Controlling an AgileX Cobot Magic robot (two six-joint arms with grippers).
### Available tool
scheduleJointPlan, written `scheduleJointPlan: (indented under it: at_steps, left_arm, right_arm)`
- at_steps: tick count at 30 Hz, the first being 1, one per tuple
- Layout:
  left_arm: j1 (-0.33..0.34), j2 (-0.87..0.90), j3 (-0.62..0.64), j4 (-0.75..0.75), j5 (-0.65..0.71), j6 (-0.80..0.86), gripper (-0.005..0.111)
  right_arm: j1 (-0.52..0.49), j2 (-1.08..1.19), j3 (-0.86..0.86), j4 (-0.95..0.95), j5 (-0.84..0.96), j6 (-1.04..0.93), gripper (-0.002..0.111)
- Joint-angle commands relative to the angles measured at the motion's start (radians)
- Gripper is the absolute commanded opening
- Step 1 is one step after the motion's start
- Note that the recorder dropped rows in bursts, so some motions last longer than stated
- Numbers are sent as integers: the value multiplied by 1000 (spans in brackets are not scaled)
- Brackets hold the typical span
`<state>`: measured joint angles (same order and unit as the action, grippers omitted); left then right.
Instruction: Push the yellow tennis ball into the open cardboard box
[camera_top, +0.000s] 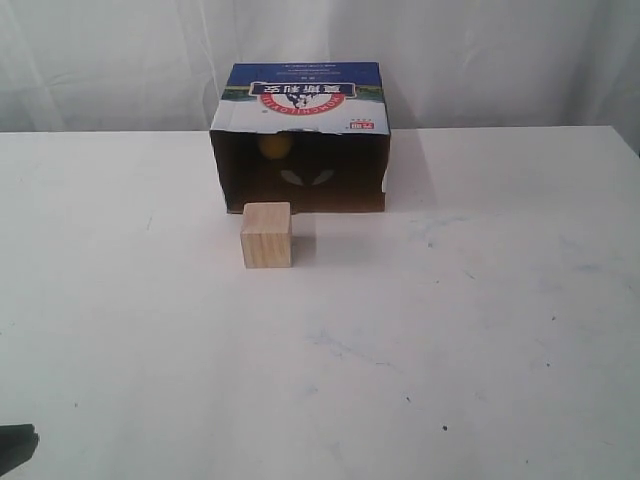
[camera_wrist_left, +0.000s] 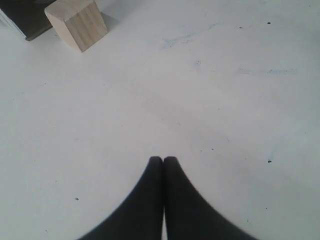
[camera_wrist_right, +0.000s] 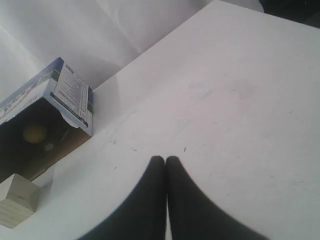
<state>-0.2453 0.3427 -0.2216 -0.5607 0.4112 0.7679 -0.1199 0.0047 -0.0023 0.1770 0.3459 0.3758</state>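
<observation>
The open cardboard box (camera_top: 300, 95) lies on its side at the back middle of the white table, dark opening toward the front, blue printed panel on top. The yellow tennis ball (camera_top: 274, 146) rests inside it, toward the left, dim in the shadow. From the right wrist the box (camera_wrist_right: 72, 95) and the ball (camera_wrist_right: 34, 133) within it show too. My left gripper (camera_wrist_left: 163, 159) is shut with nothing in it, over bare table well short of the box. Just as empty and shut, my right gripper (camera_wrist_right: 165, 158) hangs off to the box's right.
A pale wooden cube (camera_top: 266, 235) stands just in front of the box's left half; it shows in the left wrist view (camera_wrist_left: 76, 22) and right wrist view (camera_wrist_right: 17, 200). A white curtain (camera_top: 500, 50) backs the table. A dark arm part (camera_top: 15, 445) sits at the lower left corner.
</observation>
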Motion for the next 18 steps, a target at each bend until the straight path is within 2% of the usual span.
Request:
scheduleJointPlan:
  at_steps: [1, 5, 7, 9, 11, 13, 18]
  left_arm:
    - [4, -6, 0, -15, 3, -10, 0]
    - [22, -17, 0, -19, 3, -10, 0]
    - [104, -17, 0, -26, 10, -10, 0]
    - [217, -32, 0, 18, -9, -10, 0]
    - [317, -70, 0, -32, -30, -22, 0]
    - [368, -124, 0, -82, -46, -110, 0]
    - [380, -290, 48, 116, -176, -366, 0]
  right_arm:
    - [-3, -5, 2, 7, -4, 2, 0]
    - [-3, -5, 2, 7, -4, 2, 0]
    - [-3, -5, 2, 7, -4, 2, 0]
    - [-3, -5, 2, 7, -4, 2, 0]
    - [-3, -5, 2, 7, -4, 2, 0]
    - [-3, -5, 2, 7, -4, 2, 0]
    - [-3, -5, 2, 7, -4, 2, 0]
